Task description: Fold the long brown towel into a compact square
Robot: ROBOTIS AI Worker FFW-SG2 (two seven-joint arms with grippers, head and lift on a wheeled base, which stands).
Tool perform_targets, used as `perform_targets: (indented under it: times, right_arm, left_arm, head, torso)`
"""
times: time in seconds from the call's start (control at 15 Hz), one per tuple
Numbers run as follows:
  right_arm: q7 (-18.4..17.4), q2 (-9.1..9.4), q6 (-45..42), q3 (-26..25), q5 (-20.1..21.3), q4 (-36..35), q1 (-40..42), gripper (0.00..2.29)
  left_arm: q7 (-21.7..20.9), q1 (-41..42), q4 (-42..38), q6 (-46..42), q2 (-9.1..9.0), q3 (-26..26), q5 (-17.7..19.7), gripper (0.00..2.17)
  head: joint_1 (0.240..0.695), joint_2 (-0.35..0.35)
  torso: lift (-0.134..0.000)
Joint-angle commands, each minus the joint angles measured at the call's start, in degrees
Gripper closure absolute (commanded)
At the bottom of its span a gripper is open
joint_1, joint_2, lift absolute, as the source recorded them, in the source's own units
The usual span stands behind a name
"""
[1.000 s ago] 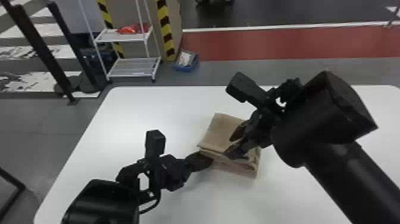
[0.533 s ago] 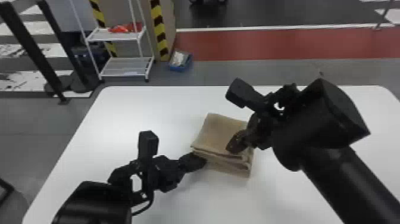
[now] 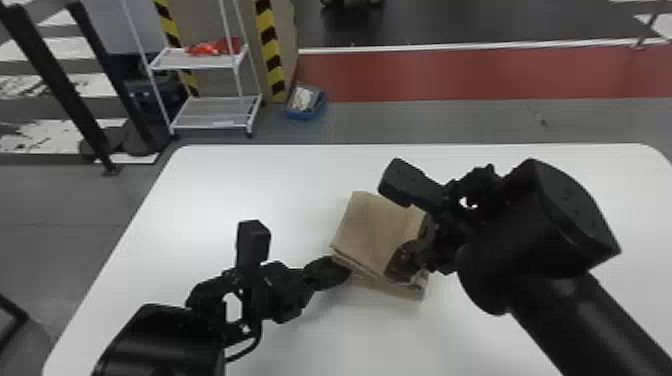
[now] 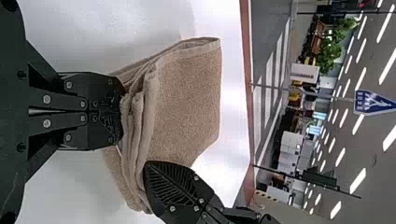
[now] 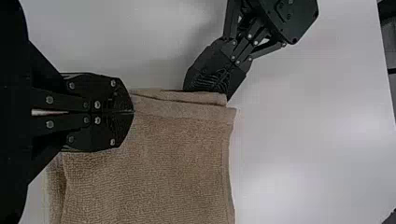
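Observation:
The brown towel (image 3: 375,225) lies on the white table as a thick, layered, roughly square bundle. My left gripper (image 3: 340,272) is at its near left corner, and my right gripper (image 3: 395,270) is at the near edge, farther right. The left wrist view shows the left gripper (image 4: 122,112) shut on the edge of the stacked folds of the towel (image 4: 189,102). Over in the right wrist view, the right gripper (image 5: 132,112) is shut at the folded edge of the towel (image 5: 177,154), its tips pinching the cloth. Part of the towel's right side is hidden behind the right arm.
The white table (image 3: 225,195) extends around the towel. Past its far edge stand a white shelf rack (image 3: 215,112) and a small blue bin (image 3: 305,107) on the floor. The two arms flank the towel, their grippers close together along its near side.
My right gripper's fingers, apart a second ago, have closed on the towel's near edge. The left gripper keeps its place at the corner. The head view has shifted slightly.

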Motion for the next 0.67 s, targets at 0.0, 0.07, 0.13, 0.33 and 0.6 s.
perform_targets:
  times: [0.0,0.07,0.13,0.33,0.6]
  right_arm:
    - [0.19,-0.92,-0.05,0.19,0.39,-0.01,0.25,2.15]
    - [0.19,-1.27,-0.22,0.19,0.66,-0.1,0.51,2.15]
    - [0.19,-1.62,-0.22,0.19,0.74,-0.36,0.6,2.14]
    - [0.19,-3.56,-1.1,0.1,0.74,-1.15,0.51,2.15]
    - [0.19,-4.17,-1.98,0.19,1.01,-1.15,1.57,2.15]
  left_arm:
    - [0.0,0.06,-0.06,0.58,0.06,0.0,0.0,2.15]
    - [0.0,0.32,-0.24,0.75,0.06,0.0,0.0,2.15]
    - [0.0,0.58,-0.5,0.75,0.06,0.08,0.0,2.15]
    - [-0.09,1.29,-1.47,1.81,0.14,0.52,0.0,2.15]
    - [0.44,2.78,-4.89,5.32,0.14,1.58,0.0,0.91]
  head:
    - [0.695,0.092]
    - [0.695,0.087]
    - [0.695,0.084]
    - [0.695,0.072]
    - [0.695,0.062]
  torso:
    - [-0.12]
    - [-0.12]
    - [-0.12]
    - [-0.12]
    - [-0.12]
